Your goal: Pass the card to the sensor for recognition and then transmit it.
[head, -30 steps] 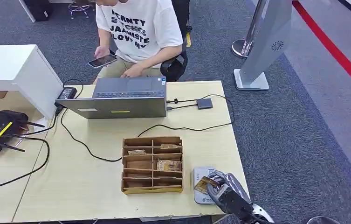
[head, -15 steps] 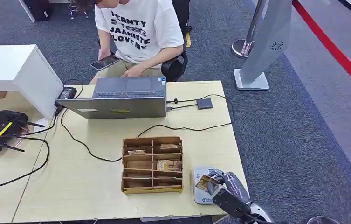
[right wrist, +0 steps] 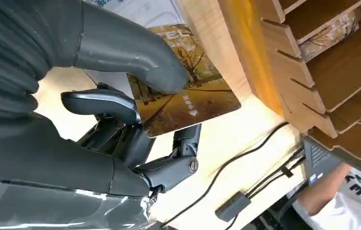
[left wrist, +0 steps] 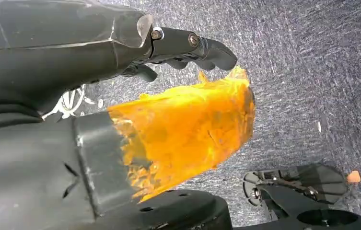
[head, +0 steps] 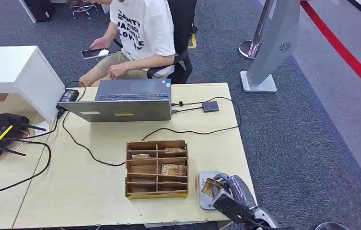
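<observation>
Right hand (head: 226,188) pinches card (right wrist: 183,98) over sensor (head: 204,190), beside wooden organizer (head: 157,168), near table edge (head: 245,163).

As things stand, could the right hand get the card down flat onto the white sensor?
Probably yes. The right hand pinches the card directly over the white sensor, and nothing lies between them. The wooden organizer stands close beside the sensor but does not cover it.

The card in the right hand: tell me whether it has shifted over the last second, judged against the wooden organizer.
No real shift. The card, held by the right hand, stays over the white sensor, just right of the wooden organizer.
</observation>
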Motion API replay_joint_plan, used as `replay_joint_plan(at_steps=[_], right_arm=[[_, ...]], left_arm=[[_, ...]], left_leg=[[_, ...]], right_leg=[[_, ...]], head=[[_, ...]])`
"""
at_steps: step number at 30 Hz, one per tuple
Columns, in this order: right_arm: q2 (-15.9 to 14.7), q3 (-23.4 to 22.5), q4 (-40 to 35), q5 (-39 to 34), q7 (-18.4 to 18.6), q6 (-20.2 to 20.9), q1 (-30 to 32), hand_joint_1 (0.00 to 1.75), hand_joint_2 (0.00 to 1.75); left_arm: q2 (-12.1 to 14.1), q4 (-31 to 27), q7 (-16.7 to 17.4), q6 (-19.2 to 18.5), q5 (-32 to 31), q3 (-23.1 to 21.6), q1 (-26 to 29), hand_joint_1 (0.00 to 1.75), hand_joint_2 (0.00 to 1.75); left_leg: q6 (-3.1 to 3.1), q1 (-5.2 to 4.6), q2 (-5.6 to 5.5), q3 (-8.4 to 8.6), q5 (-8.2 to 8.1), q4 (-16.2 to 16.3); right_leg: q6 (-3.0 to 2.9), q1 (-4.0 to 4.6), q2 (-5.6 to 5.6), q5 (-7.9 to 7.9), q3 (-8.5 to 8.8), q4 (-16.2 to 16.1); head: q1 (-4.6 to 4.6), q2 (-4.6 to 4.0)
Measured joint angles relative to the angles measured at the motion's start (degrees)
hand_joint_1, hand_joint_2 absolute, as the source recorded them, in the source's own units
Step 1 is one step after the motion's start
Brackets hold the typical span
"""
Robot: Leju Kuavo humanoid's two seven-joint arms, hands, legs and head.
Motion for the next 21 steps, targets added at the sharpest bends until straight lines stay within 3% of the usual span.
replay_joint_plan(at_steps=[21], right_arm=[[2.3, 0.6, 5.0, 2.9, 1.9, -2.7, -1.6, 1.75, 1.75]], left_arm=[[-0.1, 0.0, 0.1, -0.1, -0.2, 0.0, -0.2, 0.00, 0.00]], left_leg=[[0.00, 0.00, 0.01, 0.06, 0.00, 0.0]], right_leg=[[0.00, 0.00, 0.02, 0.00, 0.03, 0.0]], head=[[0.00, 0.00]])
